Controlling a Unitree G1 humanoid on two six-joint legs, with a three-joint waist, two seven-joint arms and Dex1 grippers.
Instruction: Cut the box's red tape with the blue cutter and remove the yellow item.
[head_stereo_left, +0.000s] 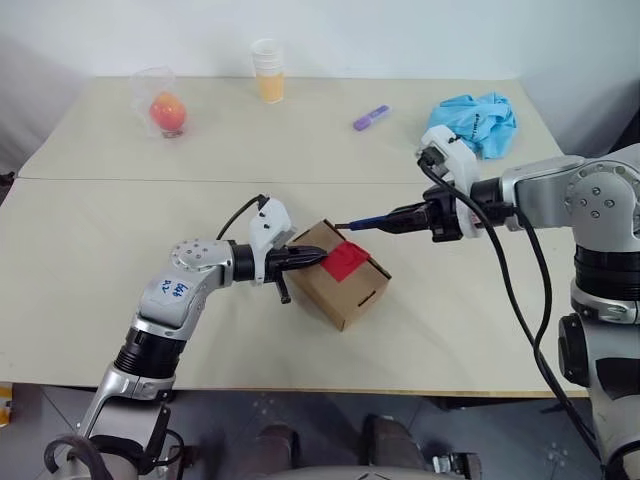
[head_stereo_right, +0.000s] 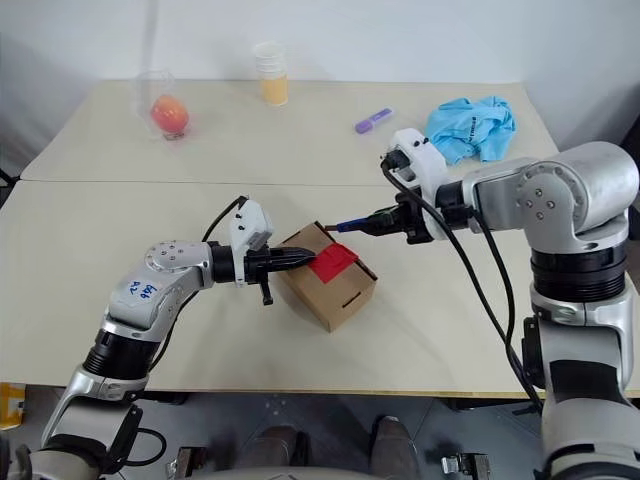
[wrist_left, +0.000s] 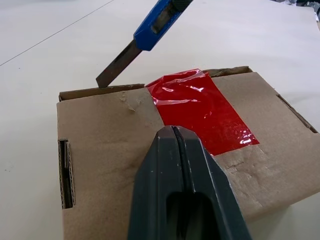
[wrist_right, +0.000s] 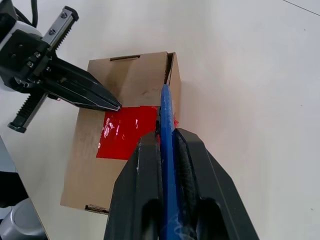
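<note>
Right now the big pale table fills the frame, and just below its centre sits the box, a brown carton with slot cutouts in its sides and the red tape across the seam of its top flaps. Coming in from the left side of the frame, the left gripper has its fingers pressed together, tips resting on the carton's top at the edge of the tape. From the right side, the right gripper pinches the blue cutter between its fingers, blade tip poised at the box's far top edge, just beside the tape. Along the upper edge of the frame: a blue cloth at right, stacked cups centre, a bagged orange fruit at left, a purple marker between cups and cloth.
</note>
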